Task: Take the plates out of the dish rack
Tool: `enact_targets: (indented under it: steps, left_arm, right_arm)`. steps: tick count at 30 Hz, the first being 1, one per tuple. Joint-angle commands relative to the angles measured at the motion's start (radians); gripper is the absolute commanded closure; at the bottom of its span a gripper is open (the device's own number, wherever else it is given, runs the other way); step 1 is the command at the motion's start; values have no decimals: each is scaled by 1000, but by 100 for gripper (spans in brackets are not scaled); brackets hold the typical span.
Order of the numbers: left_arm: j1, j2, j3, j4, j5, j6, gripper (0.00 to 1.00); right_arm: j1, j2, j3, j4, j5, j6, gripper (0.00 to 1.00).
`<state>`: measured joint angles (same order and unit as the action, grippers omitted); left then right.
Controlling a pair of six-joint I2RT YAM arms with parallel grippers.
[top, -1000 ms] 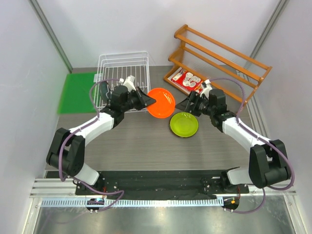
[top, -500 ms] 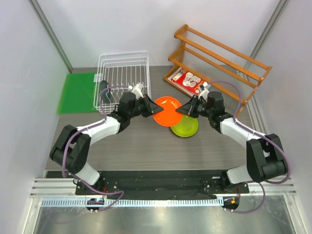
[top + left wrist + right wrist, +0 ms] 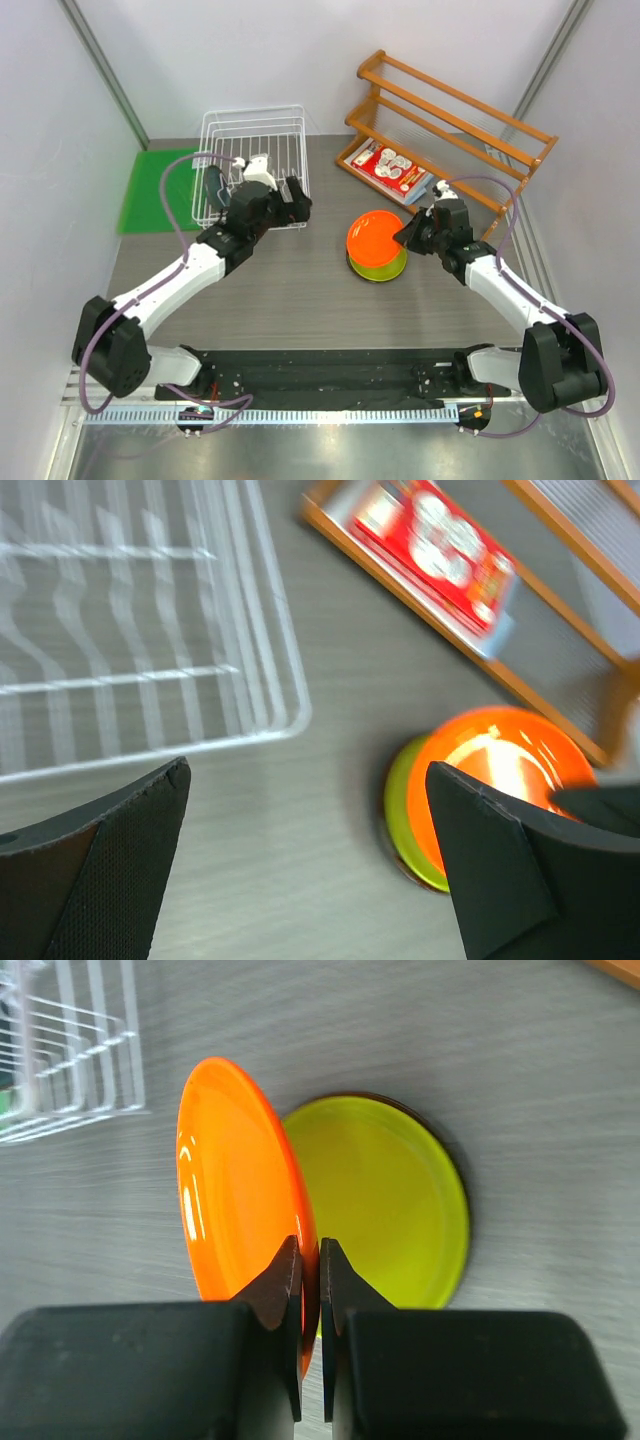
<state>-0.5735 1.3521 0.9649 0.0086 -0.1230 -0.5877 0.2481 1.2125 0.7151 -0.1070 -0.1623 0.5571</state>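
My right gripper [image 3: 312, 1260] is shut on the near rim of the orange plate [image 3: 235, 1180], which is tilted on edge. It hangs just over the lime green plate [image 3: 385, 1195], which lies flat on the table with a dark rim showing under it. From above, the orange plate [image 3: 375, 234] covers most of the green one [image 3: 380, 267], with the right gripper [image 3: 403, 238] at its right edge. My left gripper [image 3: 297, 203] is open and holds nothing. It is beside the front right corner of the white wire dish rack [image 3: 252, 150]. Something dark [image 3: 213, 185] stands inside the rack.
An orange-brown wooden slatted shelf [image 3: 455, 120] stands at the back right, with a red-and-white packet [image 3: 390, 166] on its lowest level. A green mat [image 3: 160, 190] lies left of the rack. Grey walls close in both sides.
The left gripper opened, let go of the orange plate and drew back left to the rack corner. The right gripper shut on the plate's rim and carried it right, over the green plate.
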Motion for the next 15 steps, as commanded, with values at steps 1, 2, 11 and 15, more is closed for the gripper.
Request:
enact_targets:
  steps: [1,2,11,15]
  left_arm:
    - [3,-54,60,-108,-338,198,1]
    - [3,-53,66,-122,-368,210,1]
    - [24,-19,80,-110,-521,262,0]
    - [49,-1,92,-111,-514,264,1]
  right_arm:
    - [-3,13,-19,-40,89,-32,99]
    - [-4,22,-19,-39,92,-34,99]
    - [-9,125,4,16,44,-65,96]
    - [-7,151,26,7,17,-80,60]
